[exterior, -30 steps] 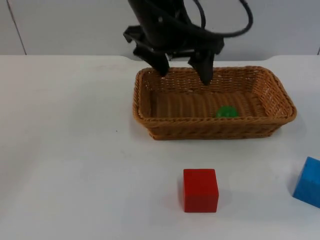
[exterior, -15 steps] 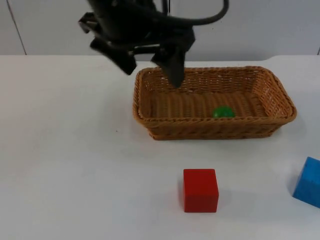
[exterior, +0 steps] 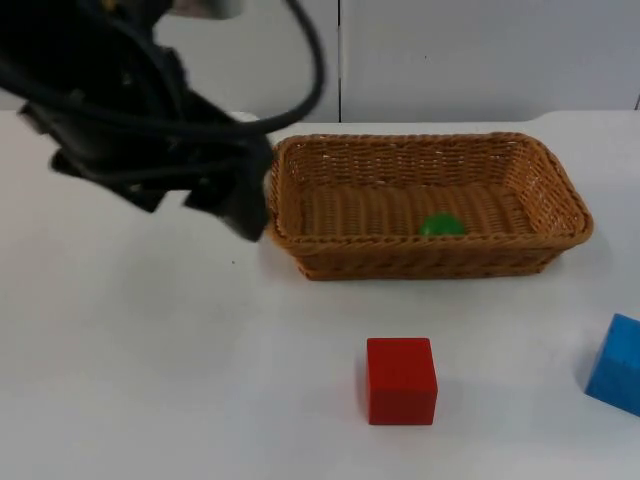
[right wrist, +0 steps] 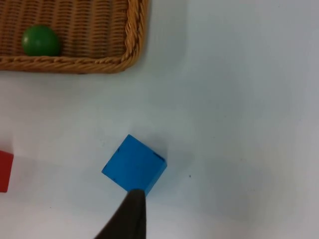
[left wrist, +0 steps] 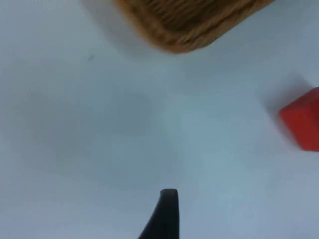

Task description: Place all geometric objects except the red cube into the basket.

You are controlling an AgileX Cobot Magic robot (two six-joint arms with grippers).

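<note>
A woven basket stands at the back of the table with a green ball inside it. A red cube sits on the table in front of the basket. A blue cube lies at the top view's right edge. My left gripper hangs open and empty just left of the basket's left end. Its wrist view catches the basket's corner and the red cube. My right gripper hovers above the blue cube, with the basket and green ball beyond it.
White table top spreads left of and in front of the basket. A grey partition wall closes the back. The red cube's edge is seen beside the blue cube in the right wrist view.
My left arm swung from over the basket's back rim out to the left, ending beside the basket's left end. The green ball rolled slightly left inside the basket.
</note>
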